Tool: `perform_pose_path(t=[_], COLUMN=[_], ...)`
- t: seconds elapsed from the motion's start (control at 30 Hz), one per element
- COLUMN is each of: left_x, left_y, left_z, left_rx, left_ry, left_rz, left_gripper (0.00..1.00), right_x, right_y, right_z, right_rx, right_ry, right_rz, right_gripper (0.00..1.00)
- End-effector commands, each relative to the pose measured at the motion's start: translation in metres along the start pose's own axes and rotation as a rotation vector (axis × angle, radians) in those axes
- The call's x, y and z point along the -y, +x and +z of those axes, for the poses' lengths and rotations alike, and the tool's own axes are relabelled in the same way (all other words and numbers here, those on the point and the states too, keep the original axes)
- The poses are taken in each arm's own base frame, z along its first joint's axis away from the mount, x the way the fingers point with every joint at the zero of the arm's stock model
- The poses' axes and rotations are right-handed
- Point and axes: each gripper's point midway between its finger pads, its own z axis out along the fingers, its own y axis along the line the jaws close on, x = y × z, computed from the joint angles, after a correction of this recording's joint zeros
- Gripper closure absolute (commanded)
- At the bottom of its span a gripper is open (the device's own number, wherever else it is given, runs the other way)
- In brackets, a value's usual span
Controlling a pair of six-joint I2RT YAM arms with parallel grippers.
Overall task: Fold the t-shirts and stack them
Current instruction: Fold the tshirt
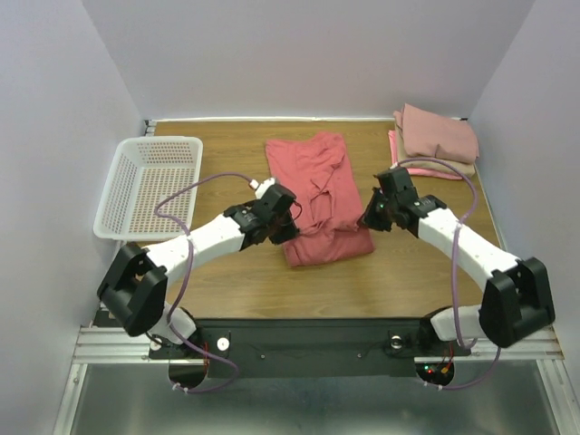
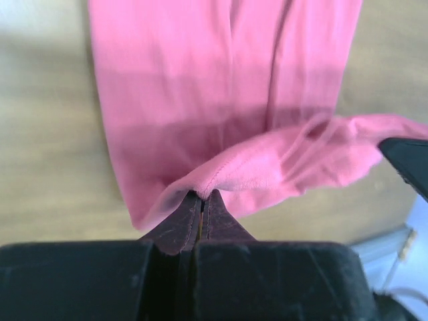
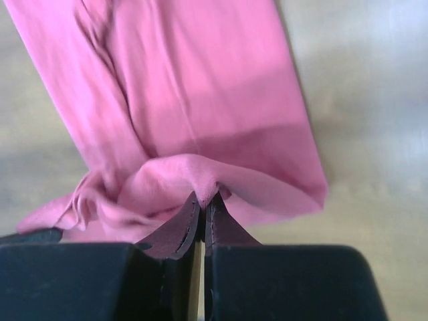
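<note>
Mid-table: coral-red shirt (image 1: 317, 195), long axis near to far, its near hem bunched and lifted. The left gripper (image 2: 202, 198) is pinched tight on the near-left hem, the right gripper (image 3: 204, 200) on the near-right. Both wrist views are blurred. The folded stack (image 1: 439, 136) sits in the far-right corner beside the wall, its lower layers showing only as edges. The basket (image 1: 149, 186) is at the left edge of the table (image 1: 227, 281). Bare wood on either side of the shirt.

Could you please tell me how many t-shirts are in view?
4: the coral-red shirt mid-table, plus the dusty-pink shirt, tan shirt and bright-pink shirt stacked at the far right corner; the stack may hide more.
</note>
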Motion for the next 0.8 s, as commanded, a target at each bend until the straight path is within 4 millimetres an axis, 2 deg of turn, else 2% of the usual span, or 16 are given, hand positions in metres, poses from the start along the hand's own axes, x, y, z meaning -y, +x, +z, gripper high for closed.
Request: perform_pose_path(t=[0.0, 0.03, 0.07, 0.17, 0.3, 0.5, 0.7, 0.77], left_x=[-0.006, -0.007, -0.011, -0.014, -0.012, -0.020, -0.026, -0.027], left_y=[-0.047, -0.052, -0.062, -0.072, -0.085, -0.098, -0.114, -0.119], left_z=[0.007, 0.010, 0.014, 0.024, 0.035, 0.051, 0.056, 0.058], left_rx=[0.081, 0.085, 0.092, 0.099, 0.101, 0.097, 0.128, 0.133], left_ry=[-0.054, -0.060, -0.078, -0.092, -0.100, -0.140, -0.170, -0.176], left_rz=[0.062, 0.058, 0.051, 0.050, 0.069, 0.058, 0.048, 0.052], left_gripper=[1.00, 1.00, 1.00, 1.00, 1.00, 1.00, 1.00, 1.00], right_x=[-0.025, -0.027, -0.034, -0.035, -0.042, -0.039, -0.037, -0.036], right_y=[-0.053, -0.055, -0.066, -0.074, -0.088, -0.101, -0.113, -0.110], right_z=[0.019, 0.025, 0.025, 0.042, 0.054, 0.067, 0.083, 0.091], right_rx=[0.152, 0.149, 0.170, 0.170, 0.184, 0.195, 0.196, 0.170], right_ry=[0.000, 0.003, -0.003, 0.024, 0.026, 0.054, 0.074, 0.069], right_rz=[-0.036, -0.041, -0.045, -0.047, -0.052, -0.046, -0.043, -0.044], right_gripper=[1.00, 1.00, 1.00, 1.00, 1.00, 1.00, 1.00, 1.00])
